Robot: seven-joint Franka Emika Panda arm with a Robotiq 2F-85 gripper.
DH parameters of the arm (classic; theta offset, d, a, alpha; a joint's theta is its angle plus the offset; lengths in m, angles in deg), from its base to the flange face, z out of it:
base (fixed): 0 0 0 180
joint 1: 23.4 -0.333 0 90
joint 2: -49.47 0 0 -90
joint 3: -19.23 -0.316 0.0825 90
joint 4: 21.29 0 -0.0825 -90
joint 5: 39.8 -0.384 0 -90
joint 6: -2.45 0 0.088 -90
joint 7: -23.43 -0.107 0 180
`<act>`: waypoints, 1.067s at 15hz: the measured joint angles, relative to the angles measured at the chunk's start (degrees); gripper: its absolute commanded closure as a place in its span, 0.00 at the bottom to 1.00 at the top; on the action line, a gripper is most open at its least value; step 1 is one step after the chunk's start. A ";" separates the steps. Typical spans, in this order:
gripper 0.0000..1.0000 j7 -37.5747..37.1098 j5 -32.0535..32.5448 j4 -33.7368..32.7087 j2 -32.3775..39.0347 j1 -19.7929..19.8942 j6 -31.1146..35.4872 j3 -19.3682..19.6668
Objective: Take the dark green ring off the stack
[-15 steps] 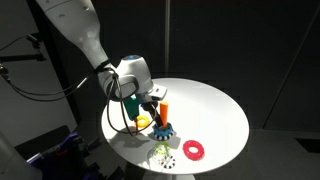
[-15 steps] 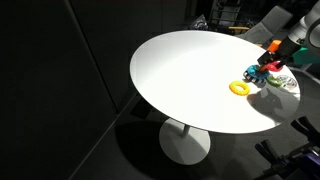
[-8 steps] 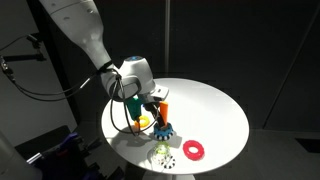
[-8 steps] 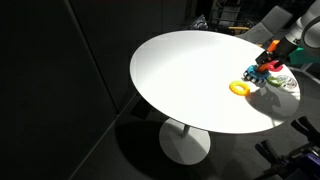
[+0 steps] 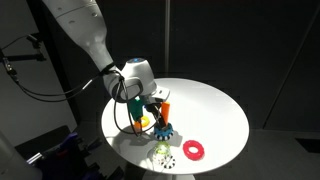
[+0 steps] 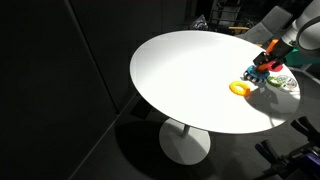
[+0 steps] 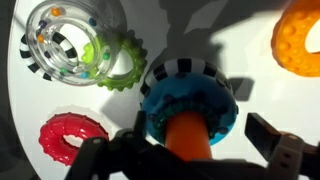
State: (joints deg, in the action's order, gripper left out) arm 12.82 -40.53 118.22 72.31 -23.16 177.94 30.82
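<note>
1. The jaws stand released and wide apart. In the wrist view one dark finger (image 7: 100, 155) and the other (image 7: 282, 145) stand on either side of the stack (image 7: 215, 112), gripping nothing.
2. Between the fingers rises the upright orange plastic peg (image 7: 186, 140), seen almost end-on from above.
3. Around the peg's foot lies the blue gear-toothed ring (image 7: 160, 105). A black-and-white striped ring (image 7: 180, 69) shows from beneath it at its far edge.
4. The dark green ring (image 7: 186, 99) appears only as a darker, ridged band close around the peg, on top of the blue ring. Its outline cannot be told clearly.
5. Just beside the stack lies the pale yellow-green gear-shaped ring (image 7: 128, 62). It touches a clear ring with coloured beads and black-and-white stripes (image 7: 62, 45).
6. A loose red ring (image 7: 72, 136) lies near one finger, apart from the stack. A yellow-orange bumpy ring (image 7: 300, 40) lies on the opposite side.
7. In an exterior view the peg (image 5: 166, 107) stands on the round white worktop (image 5: 215, 100) near its edge. The yellow-orange ring (image 5: 143, 121) lies under the white arm (image 5: 85, 35).
8. In an exterior view the stack (image 6: 262, 72) and the yellow-orange ring (image 6: 240, 88) lie close together at one side of the worktop (image 6: 180, 70).
</note>
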 measured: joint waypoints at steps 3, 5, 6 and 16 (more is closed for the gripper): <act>0.00 0.00 -0.08 -0.22 0.49 0.01 0.06 -0.10; 0.00 0.00 -0.09 -0.37 0.87 0.03 0.25 -0.11; 0.00 0.00 -0.09 -0.45 1.03 0.06 0.45 -0.11; 0.00 -0.01 -0.11 -1.28 2.11 0.51 2.75 0.08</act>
State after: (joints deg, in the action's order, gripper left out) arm 12.81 -40.65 116.93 74.42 -22.66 180.69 30.90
